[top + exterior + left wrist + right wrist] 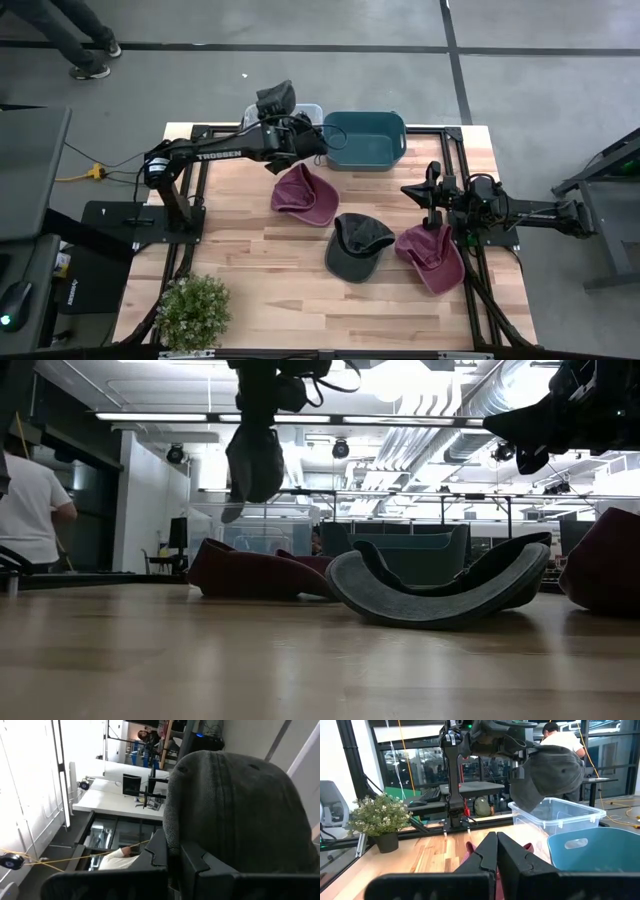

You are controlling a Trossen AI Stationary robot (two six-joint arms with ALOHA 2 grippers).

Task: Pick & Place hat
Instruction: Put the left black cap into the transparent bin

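Note:
My left gripper is raised over the clear bin at the far edge and is shut on a dark grey hat. That hat fills the left wrist view and shows in the low view. On the table lie a maroon hat, a second dark grey hat resting crown down, and another maroon hat. My right gripper hovers shut above the table's right half, beside the far-right maroon hat, touching nothing. My left gripper pinches the dark grey hat by its edge between the two fingers. The hat is lifted clear and hangs below the gripper, above the clear bin.
A teal bin stands next to the clear bin at the far edge. A potted plant sits at the near left corner. Bare wood lies along the near edge and left side. A person stands beyond the far left corner.

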